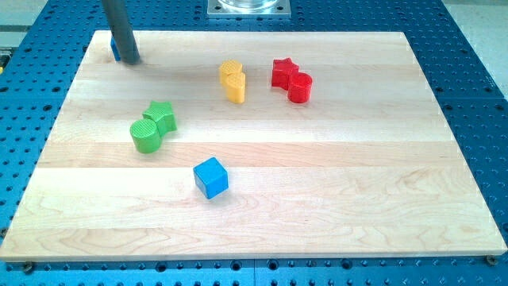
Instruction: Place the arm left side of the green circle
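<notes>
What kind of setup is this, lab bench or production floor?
Likely a robotics lab bench: a wooden board lies on a blue perforated table, small toy blocks like the blue cube sit on it, and my tip is near its top-left corner.

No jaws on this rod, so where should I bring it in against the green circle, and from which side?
Nothing to grip with, so plan a contact spot: the bare wood just to the view's left of the green circle. The green star touches its upper right, so that side is blocked. My tip stands near the board's top-left corner, beside a partly hidden blue block; coming down the view's left side looks clear.
</notes>
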